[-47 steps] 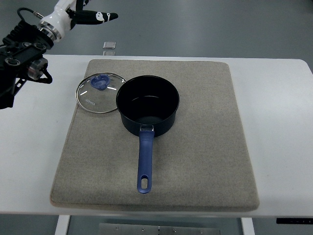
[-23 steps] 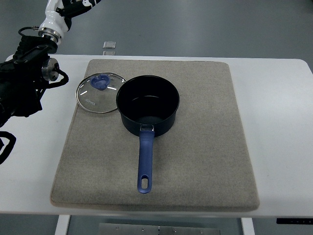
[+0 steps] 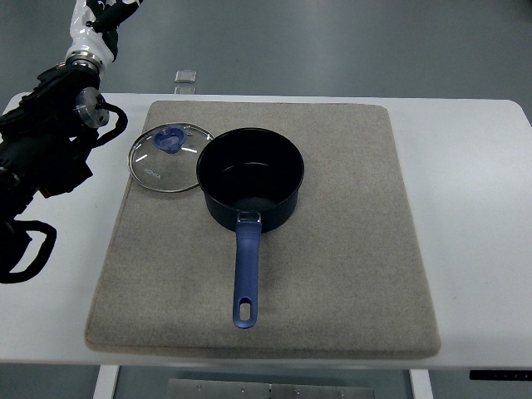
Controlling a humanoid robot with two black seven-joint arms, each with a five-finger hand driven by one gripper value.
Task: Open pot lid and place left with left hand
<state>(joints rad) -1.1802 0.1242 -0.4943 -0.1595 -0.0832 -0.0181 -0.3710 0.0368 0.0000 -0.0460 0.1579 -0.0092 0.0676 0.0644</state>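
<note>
Left of pot (image 3: 250, 177): lid (image 3: 169, 156) overhangs mat (image 3: 332, 274) edge; right half bare.

Lid (image 3: 170, 157) lies left of pot (image 3: 250, 179), both on mat (image 3: 349, 249).

A grey felt-like mat (image 3: 349, 249) with rounded corners lies flat on a white table (image 3: 482, 233), covering most of its middle and leaving bare white margins to the left and right. Beyond the table's far edge a small pale rectangular object (image 3: 186, 76) sits on the grey floor (image 3: 349, 41), too small to identify. Part of a metal frame (image 3: 283, 388) shows below the table's near edge.
</note>
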